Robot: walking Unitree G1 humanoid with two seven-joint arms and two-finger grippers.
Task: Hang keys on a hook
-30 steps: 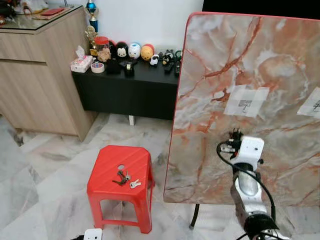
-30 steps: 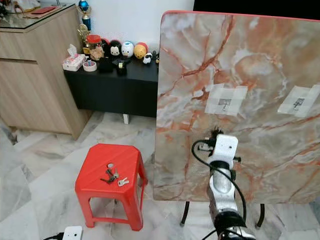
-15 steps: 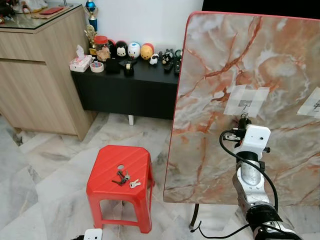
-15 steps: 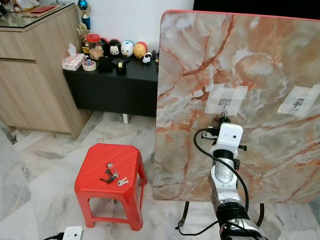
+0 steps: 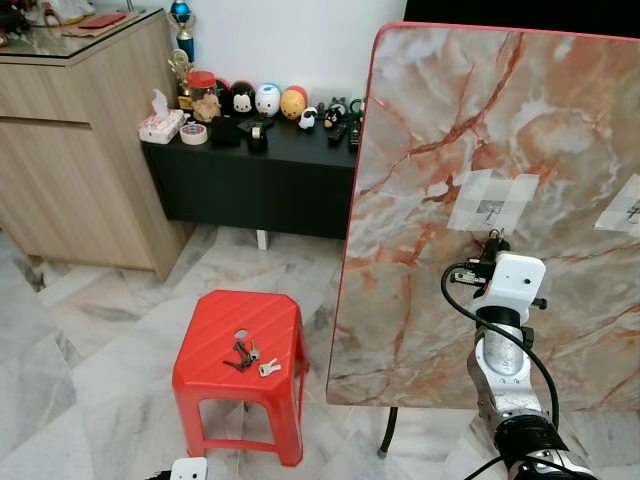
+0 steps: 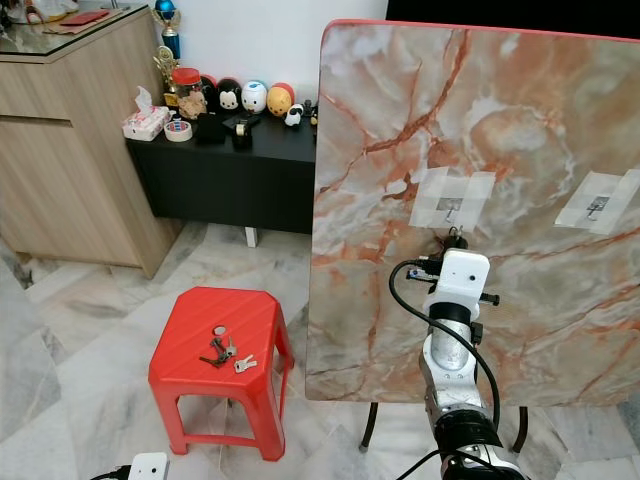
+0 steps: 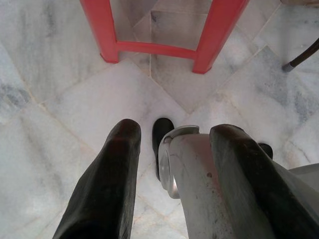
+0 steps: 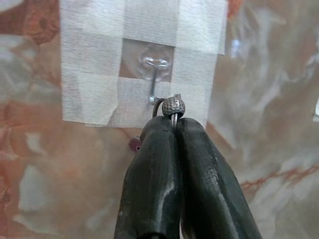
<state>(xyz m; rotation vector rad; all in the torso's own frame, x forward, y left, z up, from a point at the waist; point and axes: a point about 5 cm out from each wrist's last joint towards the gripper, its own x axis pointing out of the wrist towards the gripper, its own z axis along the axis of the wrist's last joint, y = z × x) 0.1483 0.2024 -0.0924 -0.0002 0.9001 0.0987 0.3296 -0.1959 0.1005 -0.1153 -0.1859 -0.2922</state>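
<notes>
the right gripper (image 8: 173,122) is raised to the upright marble panel (image 5: 440,130), fingers pinched together on a key ring (image 8: 172,106) just below the taped hook (image 8: 154,67). more keys (image 5: 246,355) lie on the red stool (image 5: 215,375). the left gripper (image 7: 174,164) hangs idle, fingers apart.

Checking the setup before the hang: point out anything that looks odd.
The marble tabletop stands upright on edge, with hooks taped to it. A bunch of keys lies loose on the red stool, while the right gripper pinches a key ring at the hook.

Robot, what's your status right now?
Right gripper shut on key ring, just below taped hook. Left gripper idle, open. More keys on red stool.
</notes>
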